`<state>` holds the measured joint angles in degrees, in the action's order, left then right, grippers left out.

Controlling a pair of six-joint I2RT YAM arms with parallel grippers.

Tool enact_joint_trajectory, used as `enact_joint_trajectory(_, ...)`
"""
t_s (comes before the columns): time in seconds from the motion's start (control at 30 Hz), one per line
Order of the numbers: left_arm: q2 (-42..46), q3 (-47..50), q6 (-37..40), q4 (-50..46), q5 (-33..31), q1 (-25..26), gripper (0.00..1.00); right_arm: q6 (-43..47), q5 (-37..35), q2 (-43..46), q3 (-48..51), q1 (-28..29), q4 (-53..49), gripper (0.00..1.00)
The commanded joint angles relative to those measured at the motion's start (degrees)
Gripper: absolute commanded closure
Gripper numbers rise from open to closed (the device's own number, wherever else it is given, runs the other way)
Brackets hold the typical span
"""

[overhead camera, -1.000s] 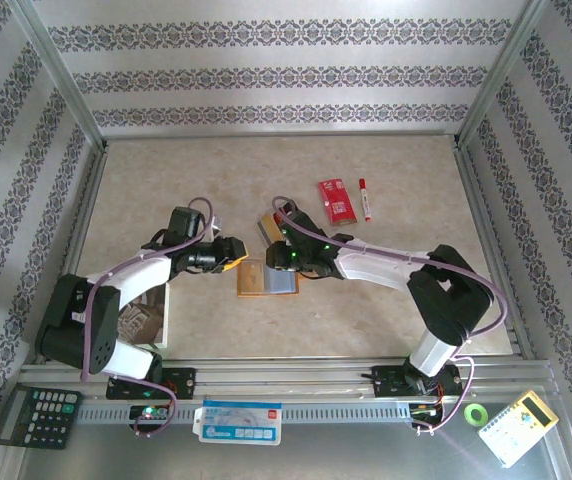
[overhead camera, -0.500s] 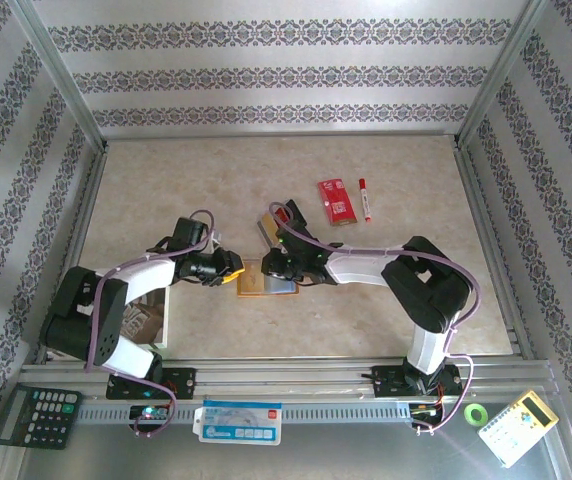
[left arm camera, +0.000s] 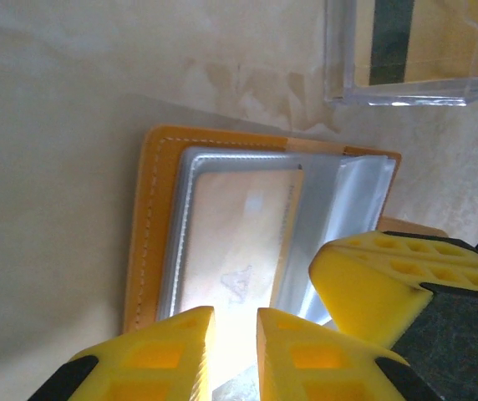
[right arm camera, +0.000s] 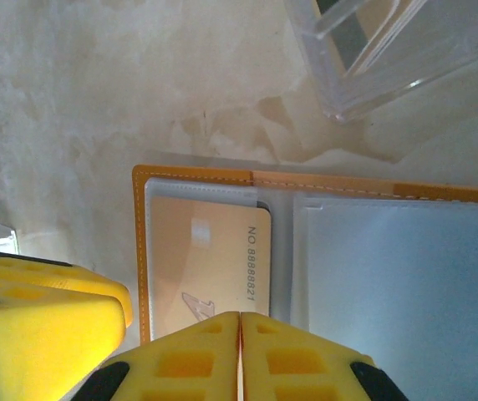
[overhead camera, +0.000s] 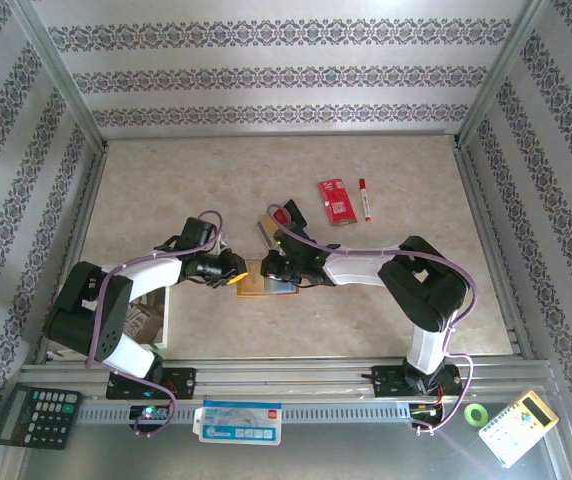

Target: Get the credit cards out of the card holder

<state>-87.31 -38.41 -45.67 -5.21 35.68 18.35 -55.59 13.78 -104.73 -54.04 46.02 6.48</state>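
The orange card holder (overhead camera: 257, 289) lies open and flat on the table, its clear pockets facing up. A tan credit card (right arm camera: 205, 251) printed "NO. 8888821" sits in one pocket and also appears in the left wrist view (left arm camera: 239, 225). My left gripper (overhead camera: 238, 273) points down over the holder's left half (left arm camera: 143, 234), its jaws a narrow gap apart (left arm camera: 235, 313); glare fills the gap. My right gripper (overhead camera: 274, 268) is shut (right arm camera: 240, 316), with its tips over the card's near edge. The two grippers stand close side by side. Any other cards in the holder are hidden.
A clear plastic box (overhead camera: 269, 228) holding a card with a dark stripe stands just beyond the holder (left arm camera: 406, 50) (right arm camera: 373, 50). A red packet (overhead camera: 335, 200) and a red-capped pen (overhead camera: 366, 198) lie at the back right. A white tray edge (overhead camera: 166, 312) is near the left arm.
Both grippers have come down and inward onto the open holder. Their jaws have narrowed; the right pair now meets. The holder has stayed in place.
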Motion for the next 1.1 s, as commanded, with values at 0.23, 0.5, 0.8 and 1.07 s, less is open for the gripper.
enact_joint_trajectory(0.23,-2.01,-1.69,1.75,-3.32,-3.32,0.79,0.8,0.11,-1.32,-1.74,-0.83,0.3,-0.46,0.89)
enact_joint_trajectory(0.5,-3.73,-1.85,2.26,-4.26,-4.91,1.14,0.84,-0.02,-1.21,-2.29,-1.01,0.36,-0.68,0.88)
enact_joint_trajectory(0.8,-4.63,-2.32,3.49,-6.72,-7.1,1.28,0.84,0.23,-1.05,-2.83,-1.35,0.32,-1.47,0.87)
enact_joint_trajectory(1.07,-5.73,-3.64,4.62,-7.93,-7.41,1.42,0.86,0.9,0.07,-3.28,-2.2,0.21,-1.34,0.87)
